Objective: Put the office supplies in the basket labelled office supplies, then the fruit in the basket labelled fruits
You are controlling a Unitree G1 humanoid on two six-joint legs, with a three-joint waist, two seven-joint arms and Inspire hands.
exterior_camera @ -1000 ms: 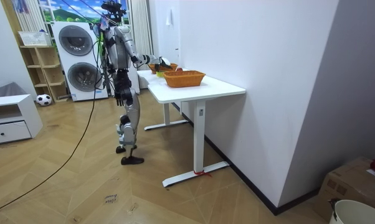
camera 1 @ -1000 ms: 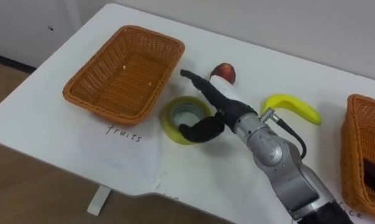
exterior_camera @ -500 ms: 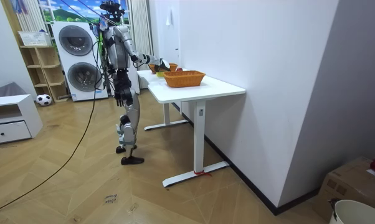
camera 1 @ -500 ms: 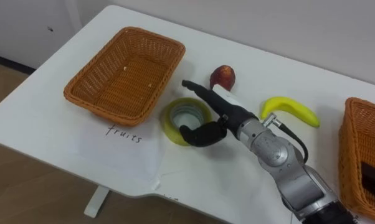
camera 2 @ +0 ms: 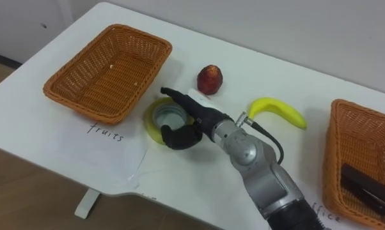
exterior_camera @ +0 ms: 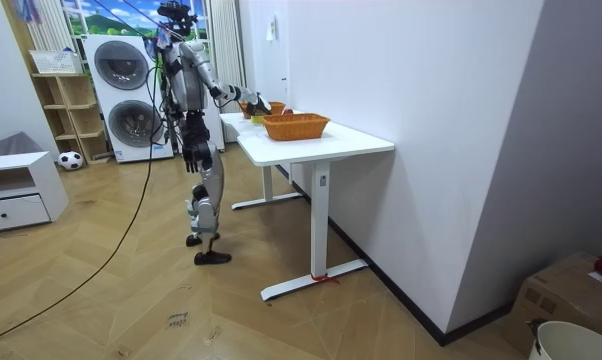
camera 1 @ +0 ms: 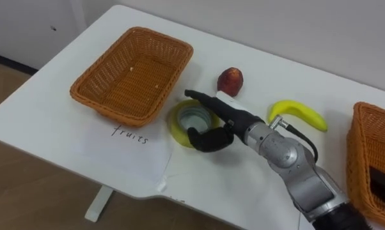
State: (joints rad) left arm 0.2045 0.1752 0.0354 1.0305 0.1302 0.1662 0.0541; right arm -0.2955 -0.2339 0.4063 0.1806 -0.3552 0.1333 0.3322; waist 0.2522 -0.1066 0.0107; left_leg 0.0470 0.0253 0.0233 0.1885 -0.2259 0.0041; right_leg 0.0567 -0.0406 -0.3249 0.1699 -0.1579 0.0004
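Observation:
A yellow tape roll (camera 1: 175, 125) lies flat on the white table (camera 1: 64, 140), just in front of the right corner of the empty wicker basket (camera 1: 109, 110) labelled "fruits". My right hand (camera 1: 234, 121) reaches over the roll from the right. Its straight fingers (camera 1: 202, 100) lie across the roll's far side and the thumb (camera 1: 208, 139) curves at its near right edge. A red fruit (camera 1: 230, 80) sits behind the hand, a banana (camera 1: 301, 112) to its right. In the room view my left hand (exterior_camera: 190, 154) hangs at my side.
A second wicker basket (camera 1: 362, 160) stands at the table's right edge with a dark object (camera 2: 365, 182) inside. Handwritten labels mark the tabletop in front of each basket. I stand at the table's long side, washing machines (exterior_camera: 121, 95) behind me.
My right hand has come down and a little towards me, from in front of the red fruit onto the tape roll. The fruit now shows whole.

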